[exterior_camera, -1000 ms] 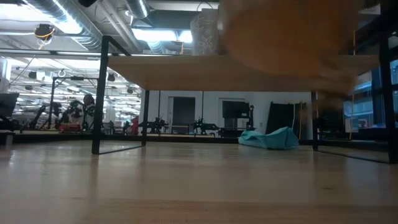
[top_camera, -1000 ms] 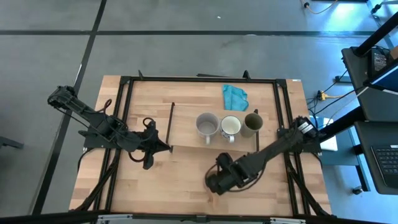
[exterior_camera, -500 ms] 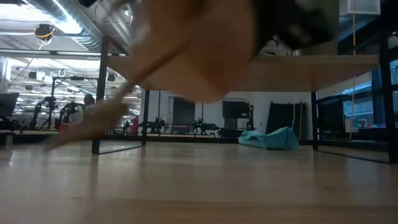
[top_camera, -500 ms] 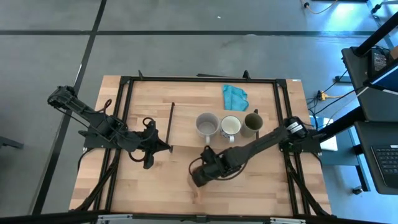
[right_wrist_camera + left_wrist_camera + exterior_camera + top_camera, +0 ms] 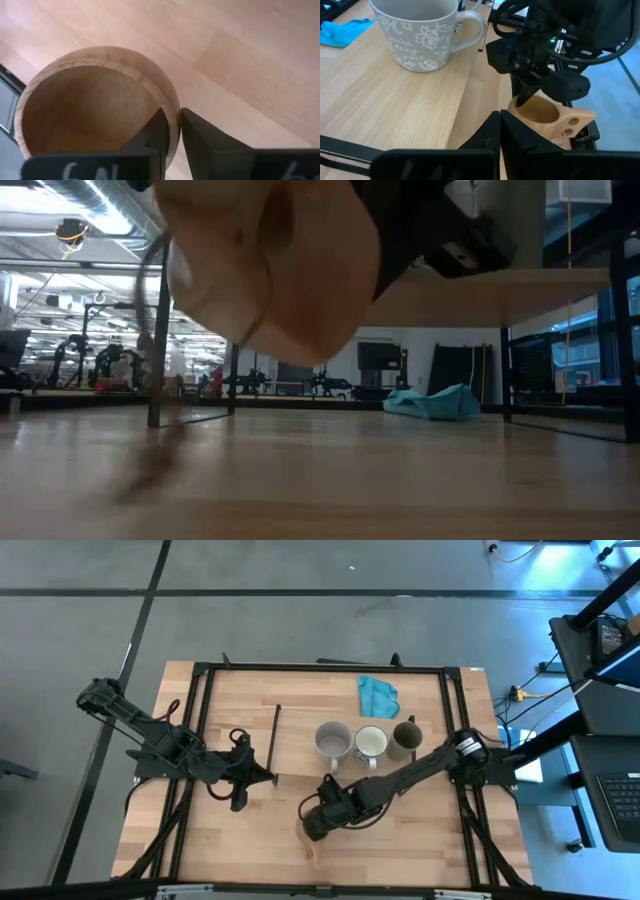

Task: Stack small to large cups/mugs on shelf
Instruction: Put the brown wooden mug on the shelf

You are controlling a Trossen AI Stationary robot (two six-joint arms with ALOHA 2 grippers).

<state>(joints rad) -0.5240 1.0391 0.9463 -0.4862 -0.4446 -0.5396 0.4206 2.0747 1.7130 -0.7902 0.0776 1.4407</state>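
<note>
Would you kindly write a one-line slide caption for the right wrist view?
Right pincer grips the rim of the wooden cup, one finger inside and one outside, above the light wood tabletop.

Both arms are showing as matte black, built of chunky jointed segments with looping black cables. The left pincer [image 5: 501, 131] is ending in two flat, tapering dark fingers; the right pincer [image 5: 170, 131] is showing blunt black fingers.

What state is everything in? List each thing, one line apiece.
wooden cup: held above the table, rim pinched by the right gripper
right gripper: shut on wooden cup
left gripper: shut, empty, at table's left
grey mug: upright on the shelf
white cup: upright on the shelf
olive-green cup: upright on the shelf
teal cloth: crumpled on the table
</note>
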